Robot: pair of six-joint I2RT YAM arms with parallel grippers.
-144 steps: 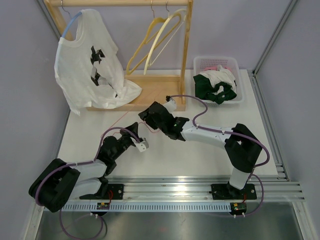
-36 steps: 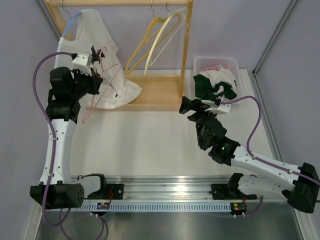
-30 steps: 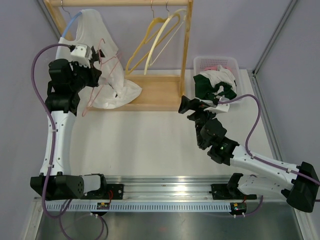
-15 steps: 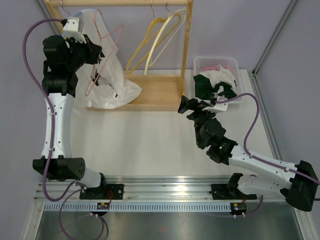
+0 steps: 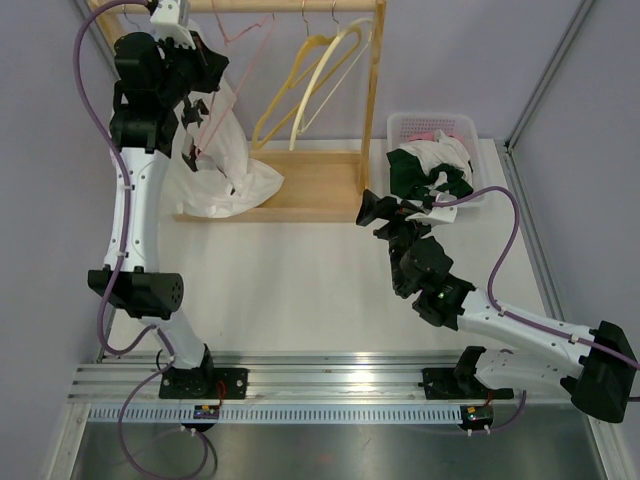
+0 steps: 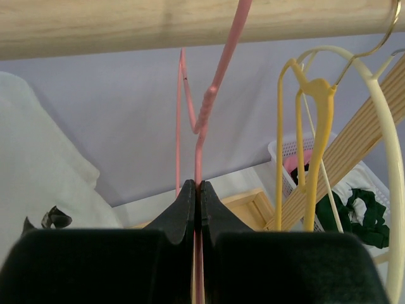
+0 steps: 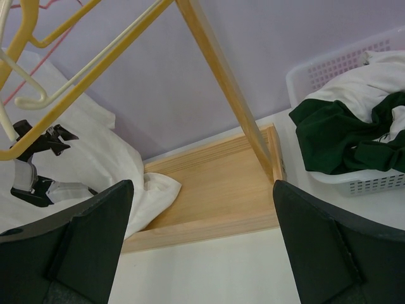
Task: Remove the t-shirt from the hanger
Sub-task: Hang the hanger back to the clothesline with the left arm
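**Step in hand (judged).** The left claw (image 6: pixel 197 187) is clenched on the wire of the pink hanger (image 6: pixel 209 101). It holds the hanger at the upper left of the top view, with the hook against the rail (image 6: pixel 126 25). In the wrist view the hanger carries no cloth. The shirt therefore seems to be off it, and the step in hand is probably hanging the bare hanger on the rail. Whether the hook is over the rail cannot be told.

**Next move (judged).** The hook must sit over the rail before the jaws let go. The claw should then draw away clear of the yellow hangers (image 5: pixel 310 80) just to its right.

**Position of the shirt.** The t-shirt (image 5: pixel 225 175) lies below the left claw in the top view, slumped onto the rack base (image 5: pixel 320 185) and apart from the jaws. Its upper part is hidden behind the arm, so what holds it up cannot be told.

**Other arm.** The right claw (image 5: pixel 368 210) is released, jaws wide and holding nothing. It is at centre right, near the base of the rack's right post and beside the basket (image 5: pixel 400 125), well apart from the shirt.
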